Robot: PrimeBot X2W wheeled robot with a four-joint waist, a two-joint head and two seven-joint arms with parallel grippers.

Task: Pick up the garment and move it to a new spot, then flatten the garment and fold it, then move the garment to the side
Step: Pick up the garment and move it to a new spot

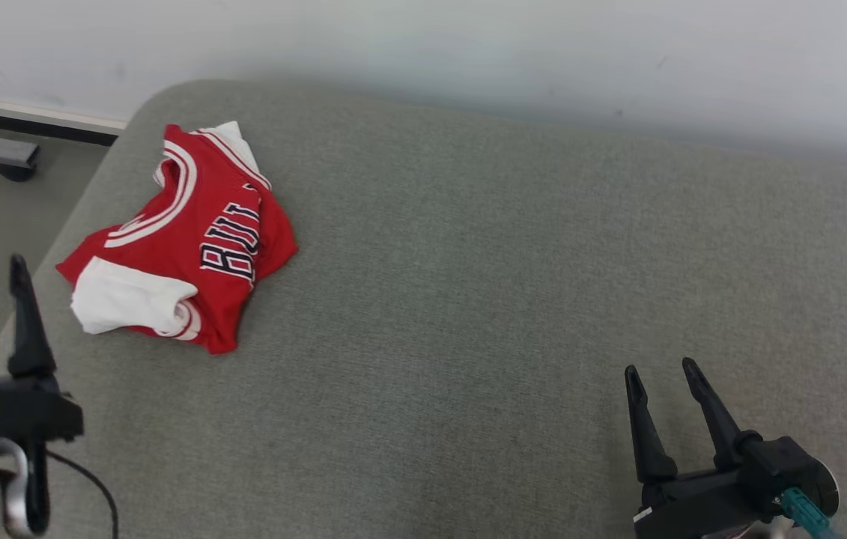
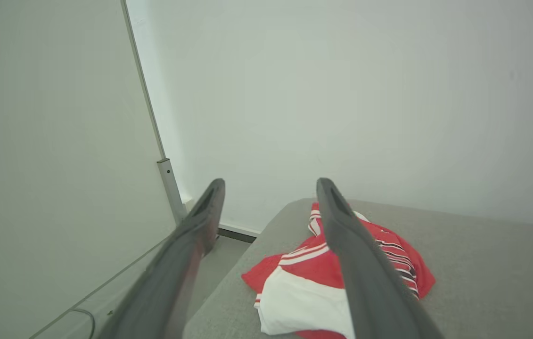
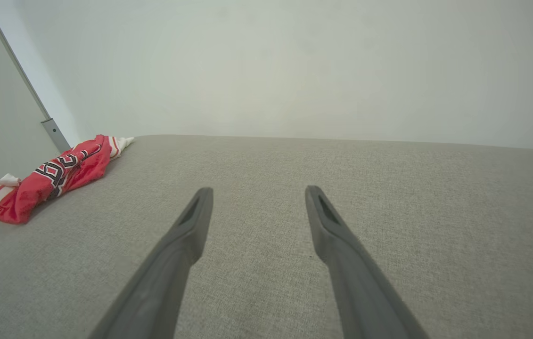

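The garment [image 1: 191,232] is a red jersey with white trim and dark lettering, lying bunched and partly folded near the far left corner of the grey padded surface [image 1: 505,299]. My left gripper [image 2: 271,183] is open, and the garment [image 2: 304,273] lies just beyond and below its right finger, not touching it. One dark left finger [image 1: 22,314] stands at the surface's left edge, nearer to me than the jersey. My right gripper [image 1: 661,368] is open and empty over the near right part of the surface. The right wrist view has the garment [image 3: 54,176] far to the left of that gripper [image 3: 259,190].
A white wall [image 1: 468,45] runs along the far side of the surface. Bare floor lies past the left edge, with a dark-footed metal rail [image 1: 11,157] at the wall. A white panel with a metal post [image 2: 169,188] stands to the left. A black cable [image 1: 93,479] hangs near my left arm.
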